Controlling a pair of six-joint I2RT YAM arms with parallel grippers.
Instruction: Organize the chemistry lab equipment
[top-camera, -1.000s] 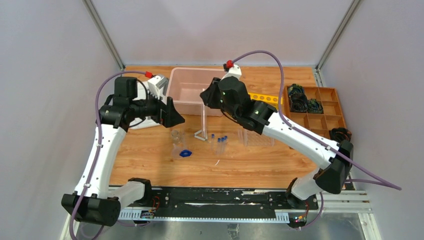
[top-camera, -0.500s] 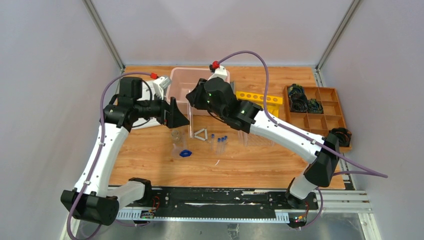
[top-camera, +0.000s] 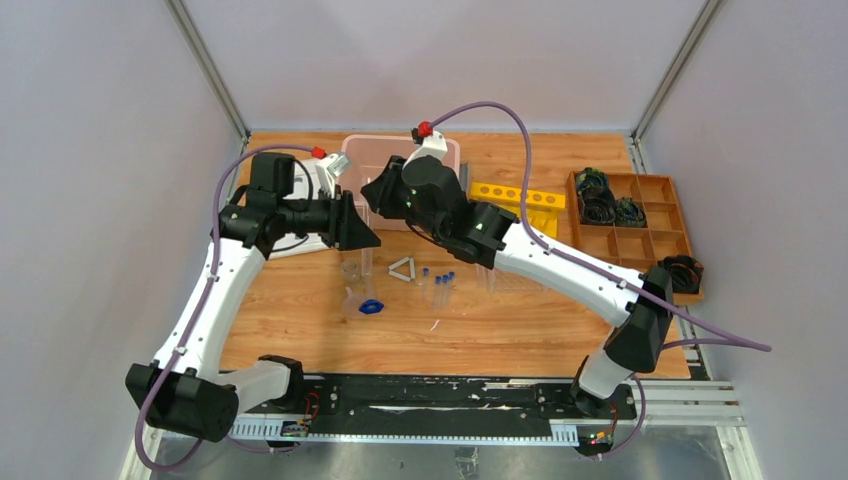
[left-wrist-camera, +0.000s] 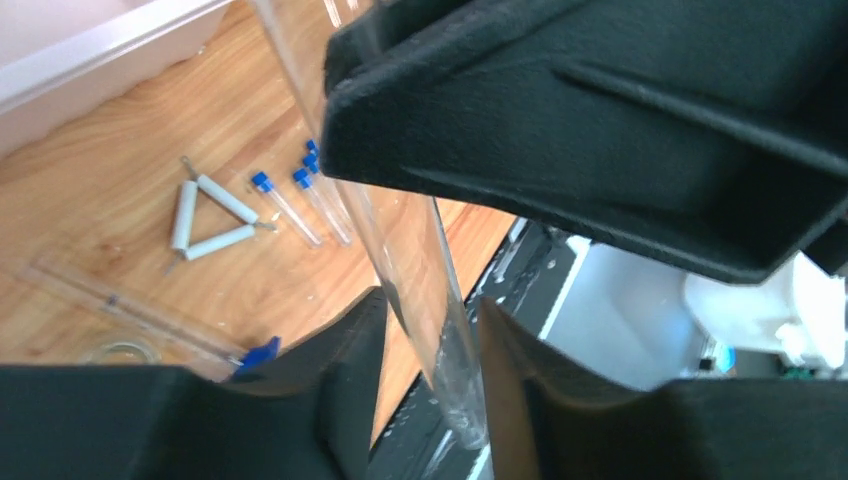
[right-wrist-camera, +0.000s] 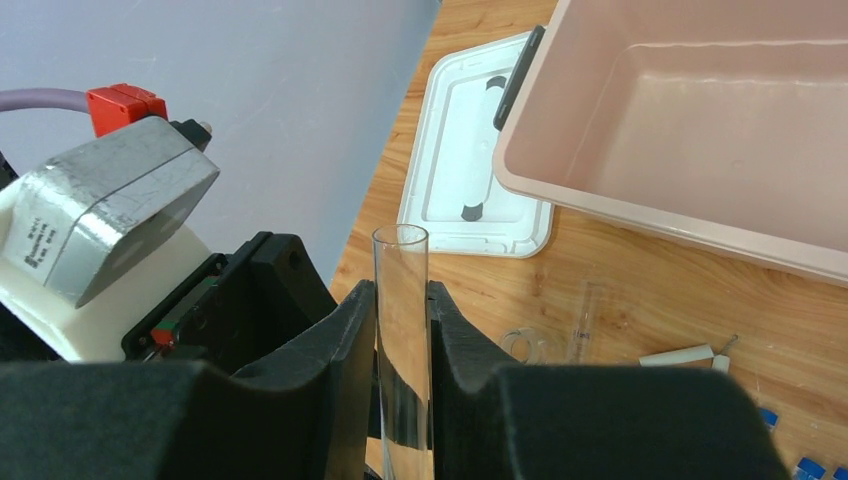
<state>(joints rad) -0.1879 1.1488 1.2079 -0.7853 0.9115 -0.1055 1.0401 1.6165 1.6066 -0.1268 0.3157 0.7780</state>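
We see the right hand (right-wrist-camera: 402, 300) clamping a glass cylinder (right-wrist-camera: 400, 260) near the pink bin (right-wrist-camera: 650, 222); the left hand (left-wrist-camera: 430, 300) straddles it (grip unclear).

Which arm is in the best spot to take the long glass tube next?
Likely left: the left tool straddles the glass tube at its lower end, while the right tool holds it.

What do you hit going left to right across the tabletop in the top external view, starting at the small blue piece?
Small blue piece → white triangle frame → small clear blue-capped tubes → clear tube rack → brown wooden compartment tray.
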